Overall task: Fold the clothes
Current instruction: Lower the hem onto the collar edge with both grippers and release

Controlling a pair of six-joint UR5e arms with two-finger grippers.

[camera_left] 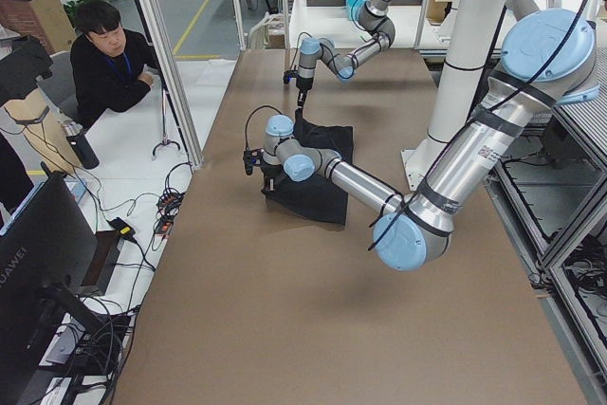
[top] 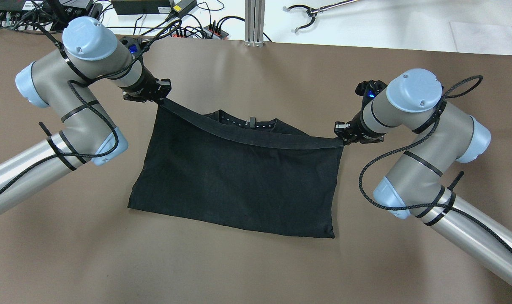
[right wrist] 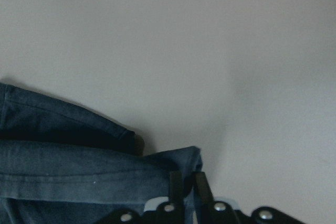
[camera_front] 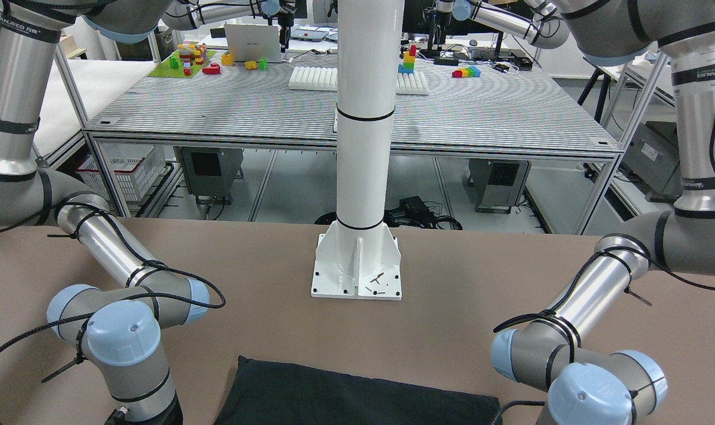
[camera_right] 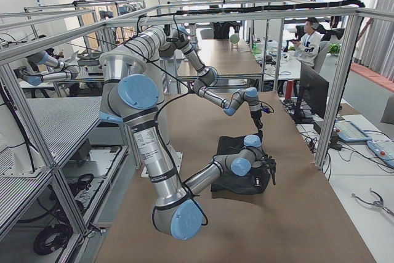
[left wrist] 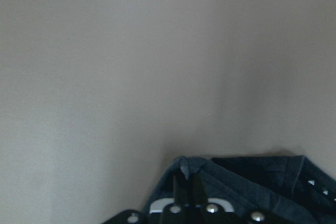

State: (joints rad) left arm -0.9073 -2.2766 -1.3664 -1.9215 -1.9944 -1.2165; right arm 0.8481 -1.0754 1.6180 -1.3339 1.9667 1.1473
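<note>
Desk (top: 256, 261): a brown matte surface that fills most of the overhead view and carries the garment.
Black T-shirt (top: 239, 177): lies at the centre of the overhead frame. Its lower body is flat on the desk, and its upper edge is lifted between the two arms.
Handling: judged soft, light and limp. It sags wherever it is not held, and the matte cloth looks unlikely to slip from a firm pinch.
Lifted hem (top: 256, 137): a stitched double-layer band running from upper left down to centre right. It droops slightly in the middle and crosses over the neckline.
Neckline (top: 247, 122): shows just above the band, with a small label and a row of pale dots.
Where to hold: the two end corners of the hem, since the stitched band is the firmest part. Both ends need to travel evenly or the middle will bunch.
Left fingers (left wrist: 179, 190): closed on the hem's corner, at the garment's upper left in the overhead frame.
Right fingers (right wrist: 175, 187): pinched together on the opposite hem corner, right of centre in the overhead frame.
</note>
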